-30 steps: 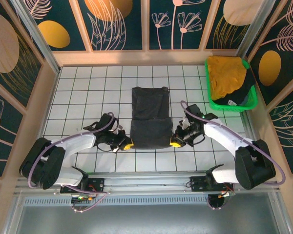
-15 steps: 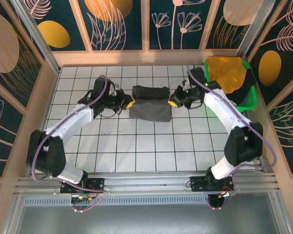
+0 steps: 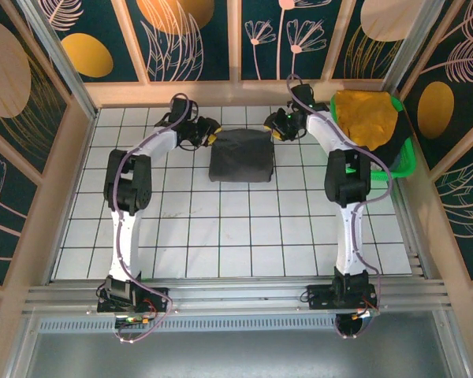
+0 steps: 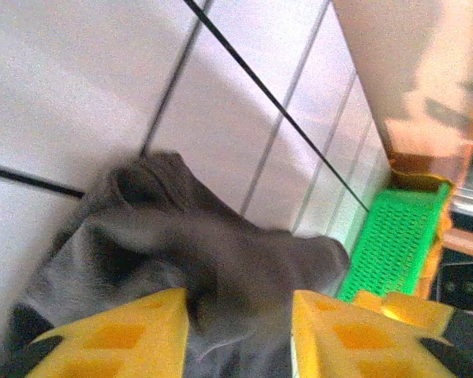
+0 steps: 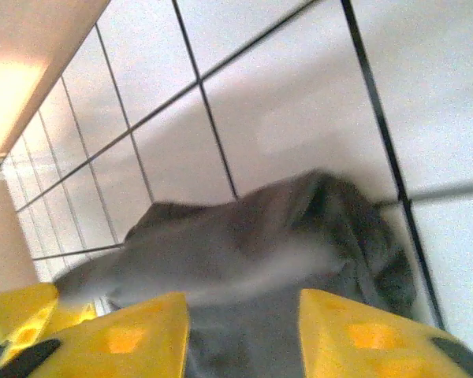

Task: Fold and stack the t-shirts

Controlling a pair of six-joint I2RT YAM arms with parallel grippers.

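Folded charcoal t-shirt (image 3: 240, 156) near the table's (image 3: 221, 236) far edge. The left gripper (image 3: 208, 135) and right gripper (image 3: 274, 131) flank its far corners equally — fingers spread, cloth lying between.

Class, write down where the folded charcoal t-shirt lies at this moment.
In the top view, the folded charcoal t-shirt lies at the far middle of the tiled table, between the left tool and the right tool, left of the green basket.

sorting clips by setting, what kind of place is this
Probably a robot test cell, not a home: a white gridded tabletop boxed in by leaf-patterned wall panels, with the left arm and right arm bolted to a metal rail.
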